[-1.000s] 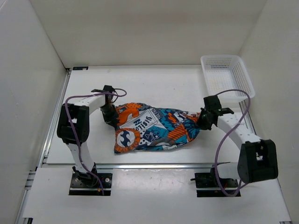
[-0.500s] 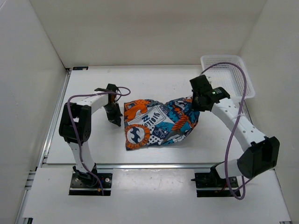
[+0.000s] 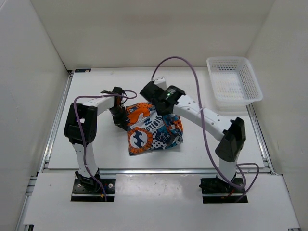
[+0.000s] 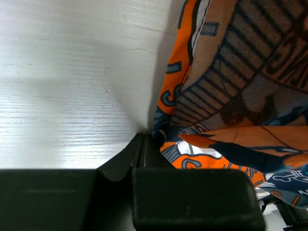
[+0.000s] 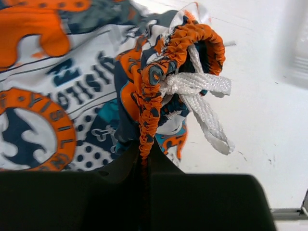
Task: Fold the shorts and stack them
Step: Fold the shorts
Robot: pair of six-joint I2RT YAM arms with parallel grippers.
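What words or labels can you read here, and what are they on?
"VISION", likely, upside down on the white patch of the shorts.
"VISI", cut off, around the orange round badge.
Other lettering on the print: too blurred to read.

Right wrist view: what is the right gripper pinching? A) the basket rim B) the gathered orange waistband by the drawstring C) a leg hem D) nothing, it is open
B: the right gripper is shut on the shorts at the ruffled orange waistband, the white drawstring dangling beside it.
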